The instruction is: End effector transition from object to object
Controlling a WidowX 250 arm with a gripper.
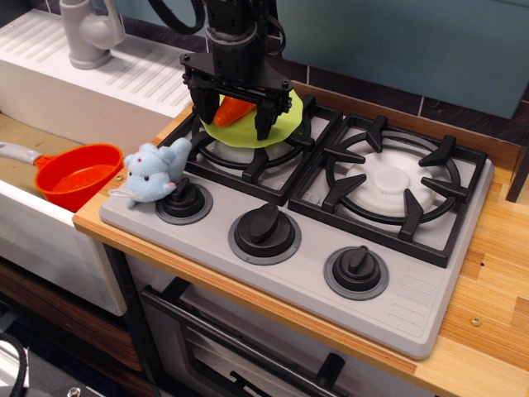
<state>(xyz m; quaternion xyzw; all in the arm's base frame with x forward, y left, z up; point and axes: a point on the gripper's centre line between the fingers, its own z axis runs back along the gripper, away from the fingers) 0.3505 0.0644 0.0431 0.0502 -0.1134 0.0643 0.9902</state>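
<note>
My black gripper (pixel 234 117) hangs from a dark cylindrical wrist with cables over the left burner of the toy stove (pixel 413 306). Its fingers (pixel 264 120) point down and stand spread around an orange carrot (pixel 234 111) that lies on a lime green plate (pixel 285 120). The fingers hide part of the carrot, and I cannot tell whether they touch it. A pale blue plush animal (pixel 155 172) lies on the stove's front left corner, over the left knob (pixel 183 201), apart from the gripper.
An orange pot (pixel 78 174) sits in the sink left of the stove. A grey faucet (pixel 89 33) stands at the back left. The middle knob (pixel 264 231) and right knob (pixel 356 269) line the stove front. The right burner grate (pixel 393 184) is bare.
</note>
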